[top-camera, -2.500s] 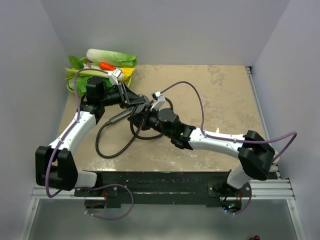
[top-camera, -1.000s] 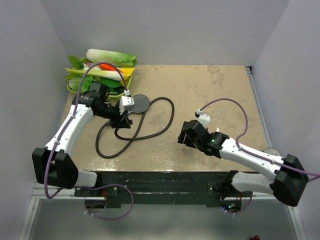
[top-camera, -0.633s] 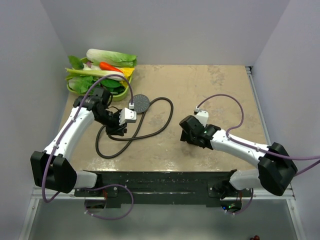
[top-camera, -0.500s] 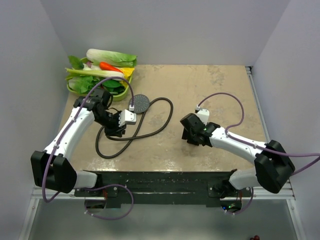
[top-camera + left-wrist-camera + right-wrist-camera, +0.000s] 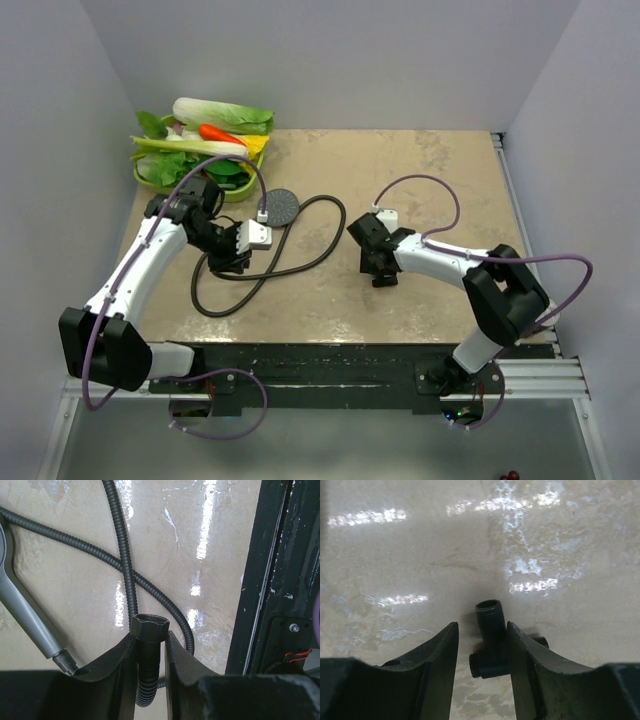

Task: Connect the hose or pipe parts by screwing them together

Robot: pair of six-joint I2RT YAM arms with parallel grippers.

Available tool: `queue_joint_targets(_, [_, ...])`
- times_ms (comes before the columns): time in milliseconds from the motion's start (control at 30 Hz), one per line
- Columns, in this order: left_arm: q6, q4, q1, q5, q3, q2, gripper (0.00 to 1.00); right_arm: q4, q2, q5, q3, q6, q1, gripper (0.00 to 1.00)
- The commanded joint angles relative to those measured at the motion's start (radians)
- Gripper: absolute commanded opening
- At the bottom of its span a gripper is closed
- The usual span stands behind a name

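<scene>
Left pincer [image 5: 150, 639] is clamped on the hose [image 5: 121, 540] just under its end nut [image 5: 150, 626]. Right pincer [image 5: 482, 625] is parted around a small threaded fitting [image 5: 488, 617] on the desk [image 5: 430, 190], not squeezed yet. Shower head [image 5: 281, 207] lies beside the hose loop. Looks like the pick-up stage: the fitting needs gripping, then lining up with the nut. Green basket [image 5: 142, 176] in the far-left corner is packed with vegetables [image 5: 222, 115].

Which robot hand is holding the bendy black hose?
The left gripper: it pinches the hose just below the hex nut. The right gripper only straddles a small threaded fitting on the table.
</scene>
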Motion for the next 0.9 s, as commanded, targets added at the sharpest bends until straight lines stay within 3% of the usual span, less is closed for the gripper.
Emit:
queue_joint_targets(0, [-0.016, 0.006, -0.001, 0.014, 0.032, -0.04, 0.0, 0.06, 0.037, -0.073, 0.093, -0.07, -0.005, 0.44])
queue_joint_targets(300, [-0.047, 0.044, 0.0, -0.002, 0.036, -0.056, 0.0, 0.101, 0.059, -0.259, 0.124, -0.115, 0.052, 0.43])
queue_joint_targets(467, [-0.056, 0.057, 0.0, 0.006, 0.04, -0.054, 0.0, 0.069, -0.052, -0.213, 0.096, -0.067, 0.058, 0.52])
queue_joint_targets(567, [-0.061, 0.061, 0.0, 0.009, 0.042, -0.054, 0.0, 0.035, -0.162, -0.16, 0.075, -0.034, 0.056, 0.64])
queue_joint_targets(700, [-0.065, 0.064, 0.0, 0.009, 0.043, -0.056, 0.0, -0.009, -0.274, -0.094, 0.024, 0.003, 0.056, 0.65])
queue_joint_targets(867, [-0.073, 0.067, 0.0, 0.03, 0.048, -0.053, 0.0, -0.055, -0.236, -0.041, -0.013, 0.022, 0.053, 0.63])
